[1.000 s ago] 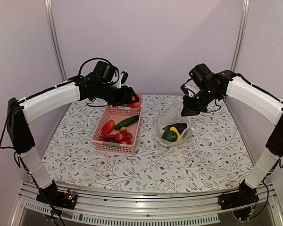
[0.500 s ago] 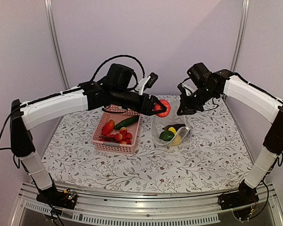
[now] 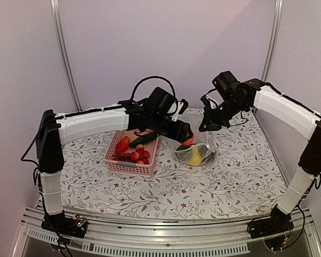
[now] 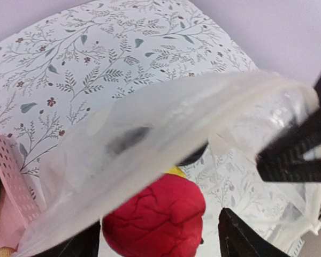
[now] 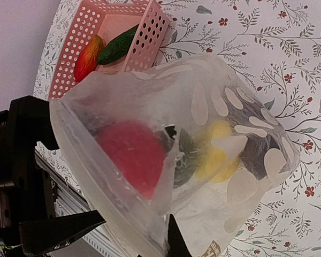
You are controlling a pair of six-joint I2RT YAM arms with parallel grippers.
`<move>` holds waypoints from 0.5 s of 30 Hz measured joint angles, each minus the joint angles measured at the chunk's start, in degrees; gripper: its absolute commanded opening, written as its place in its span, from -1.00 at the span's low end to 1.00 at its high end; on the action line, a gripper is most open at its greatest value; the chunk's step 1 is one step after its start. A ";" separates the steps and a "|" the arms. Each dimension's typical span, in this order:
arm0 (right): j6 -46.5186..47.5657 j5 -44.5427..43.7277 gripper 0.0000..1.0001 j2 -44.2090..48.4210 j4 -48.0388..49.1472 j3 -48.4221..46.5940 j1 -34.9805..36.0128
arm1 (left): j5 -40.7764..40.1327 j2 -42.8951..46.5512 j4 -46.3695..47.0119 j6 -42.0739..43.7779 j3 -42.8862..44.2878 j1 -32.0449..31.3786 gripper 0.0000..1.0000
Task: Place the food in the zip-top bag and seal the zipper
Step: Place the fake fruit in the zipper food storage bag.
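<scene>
The zip-top bag (image 3: 208,140) stands right of the pink basket. My right gripper (image 3: 206,126) is shut on its far rim and holds the mouth up and open. In the right wrist view (image 5: 139,230) the zipper strip (image 5: 96,171) runs between my fingers. My left gripper (image 3: 186,138) reaches into the mouth. In the left wrist view (image 4: 158,227) a red round food (image 4: 155,214) sits between the jaws, with a gap at the right finger. Seen through the plastic are the red food (image 5: 131,150), a yellow one (image 5: 216,152), a green one (image 5: 184,160) and a dark purple one (image 5: 257,150).
The pink basket (image 3: 129,166) sits left of the bag and holds a green cucumber (image 3: 142,140), a red-orange pepper (image 3: 122,144) and small red round ones (image 3: 139,155). The flower-print table cloth (image 3: 230,187) runs to the metal front rail.
My left arm has carried the red food from above the basket rightward and down into the bag mouth. My right gripper has kept hold of the bag rim, barely moving.
</scene>
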State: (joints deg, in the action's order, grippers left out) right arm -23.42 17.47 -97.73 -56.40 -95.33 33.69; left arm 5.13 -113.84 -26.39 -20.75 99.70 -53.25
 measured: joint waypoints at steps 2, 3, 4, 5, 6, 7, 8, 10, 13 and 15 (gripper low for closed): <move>-0.20 0.52 -1.00 0.00 0.00 0.00 0.00 | -3.37 -3.06 -1.53 -0.87 3.63 0.00 0.65; -0.31 0.87 -1.00 0.00 0.00 0.00 0.00 | -5.03 -4.61 -2.43 -1.18 5.75 0.00 0.73; -0.44 1.25 -1.00 0.00 0.00 0.00 0.00 | -5.97 -5.84 -3.02 -1.40 7.56 0.00 0.78; -0.68 1.60 -1.00 0.00 0.02 0.00 0.00 | -7.15 -6.29 -3.45 -1.66 8.70 0.00 0.96; -0.87 1.99 -1.00 0.00 0.02 0.00 -0.02 | -7.76 -6.12 -3.63 -1.66 9.11 0.00 0.99; -1.07 2.43 -1.00 0.00 0.04 0.00 -0.02 | -8.04 -5.75 -3.69 -1.09 9.29 0.00 0.99; -1.22 2.78 -1.00 0.00 0.07 0.00 -0.02 | -8.37 -5.03 -3.50 -1.16 9.29 0.00 0.99; -1.42 3.19 -1.00 0.00 0.09 -0.07 -0.02 | -8.63 -2.97 -3.50 -1.01 9.29 0.00 0.96; -1.51 3.58 -1.00 0.00 0.09 -0.59 -0.15 | -8.15 2.03 -2.86 -0.15 8.87 0.00 0.91; -1.49 3.72 -1.00 0.00 0.22 -0.85 -0.46 | -7.52 7.06 -1.11 0.61 6.69 0.00 0.95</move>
State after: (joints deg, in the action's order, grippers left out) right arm -24.91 21.19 -97.73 -56.18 -96.18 33.23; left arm -2.39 -106.78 -27.51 -20.14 106.39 -53.25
